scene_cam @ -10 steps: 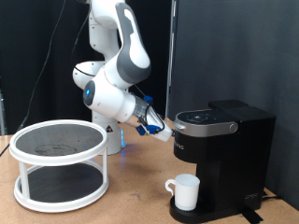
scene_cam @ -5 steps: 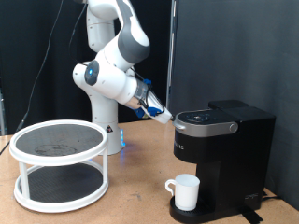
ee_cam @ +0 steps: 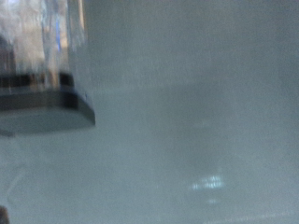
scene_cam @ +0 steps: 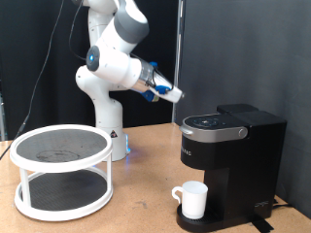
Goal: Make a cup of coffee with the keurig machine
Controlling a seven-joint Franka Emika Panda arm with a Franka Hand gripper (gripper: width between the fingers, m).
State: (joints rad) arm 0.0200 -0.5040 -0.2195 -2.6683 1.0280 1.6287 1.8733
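Observation:
The black keurig machine (scene_cam: 231,155) stands at the exterior view's right with its rounded top lid (scene_cam: 214,124) closed. The white cup (scene_cam: 192,200) sits on the machine's drip base, under the spout, handle to the exterior view's left. My gripper (scene_cam: 175,94) is in the air above and to the left of the lid, apart from it. Nothing shows between its fingers. The wrist view is blurred: only a dark fingertip (ee_cam: 42,110) shows against a grey background.
A white two-tier round rack (scene_cam: 61,170) with dark mesh shelves stands at the exterior view's left on the wooden table (scene_cam: 136,209). The arm's white base (scene_cam: 105,116) is behind it. A dark backdrop hangs behind the machine.
My gripper has risen from beside the machine's lid, moving up to a spot above it. The machine and the cup have not moved.

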